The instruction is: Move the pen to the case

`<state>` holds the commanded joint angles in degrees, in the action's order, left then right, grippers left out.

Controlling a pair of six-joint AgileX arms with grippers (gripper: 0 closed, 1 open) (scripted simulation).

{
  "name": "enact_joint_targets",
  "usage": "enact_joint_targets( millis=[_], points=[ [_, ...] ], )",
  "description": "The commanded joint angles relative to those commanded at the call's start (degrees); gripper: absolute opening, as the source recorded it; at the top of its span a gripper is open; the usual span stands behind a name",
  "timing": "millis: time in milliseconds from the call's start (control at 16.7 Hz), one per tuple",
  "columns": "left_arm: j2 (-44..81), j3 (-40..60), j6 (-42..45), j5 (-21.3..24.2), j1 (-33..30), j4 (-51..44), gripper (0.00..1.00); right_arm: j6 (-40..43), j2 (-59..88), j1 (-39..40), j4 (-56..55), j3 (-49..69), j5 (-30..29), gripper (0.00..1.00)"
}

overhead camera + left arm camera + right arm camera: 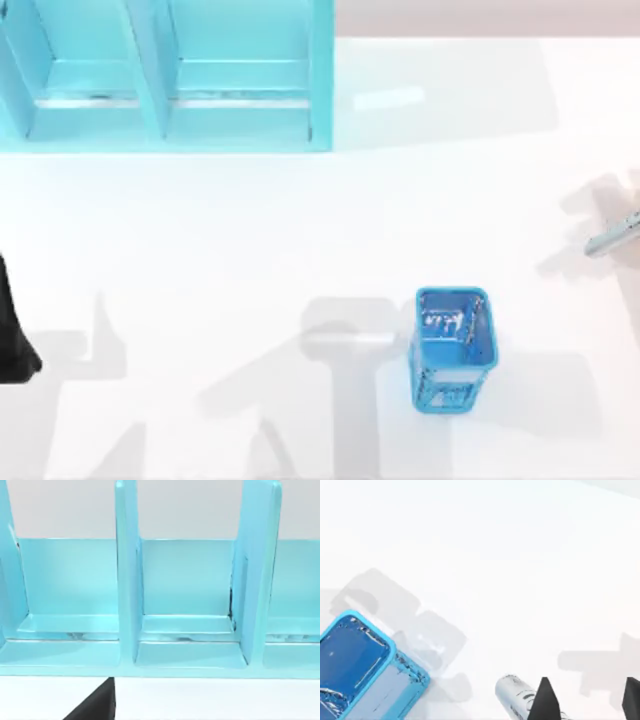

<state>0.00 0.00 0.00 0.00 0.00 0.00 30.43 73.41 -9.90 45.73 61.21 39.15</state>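
Note:
The pen (612, 236) has a silvery-grey barrel with dark print and lies slanted at the table's right edge, partly cut off by the frame. In the right wrist view its barrel end (514, 696) runs behind one dark fingertip (545, 702). My right gripper (587, 705) is open over the pen, its two tips set wider apart than the barrel. The case (452, 348), a blue mesh holder, stands upright near the front, left of the pen, and its open top (355, 655) looks empty. My left arm (15, 335) is parked at the left edge.
A cyan shelf unit (170, 75) with upright dividers stands at the back left, and the left wrist view faces its compartments (187, 590). White table (300, 230) lies between the shelf, the case and the pen.

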Motion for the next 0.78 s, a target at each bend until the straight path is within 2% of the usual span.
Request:
enact_joint_targets(
  millis=[420, 600, 780],
  points=[
    [0.0, 0.0, 0.0, 0.0, 0.0, 0.0, 1.0, 6.31, 9.19, -10.9, 21.5, 23.59, -24.07, 0.0],
    [0.0, 0.0, 0.0, 0.0, 0.0, 0.0, 1.0, 7.78, 10.52, -13.06, 25.42, 27.7, -28.25, 0.0],
    [0.0, 0.0, 0.0, 0.0, 0.0, 0.0, 1.0, 7.85, 10.57, -13.15, 25.59, 27.87, -28.42, 0.0]
  ],
)
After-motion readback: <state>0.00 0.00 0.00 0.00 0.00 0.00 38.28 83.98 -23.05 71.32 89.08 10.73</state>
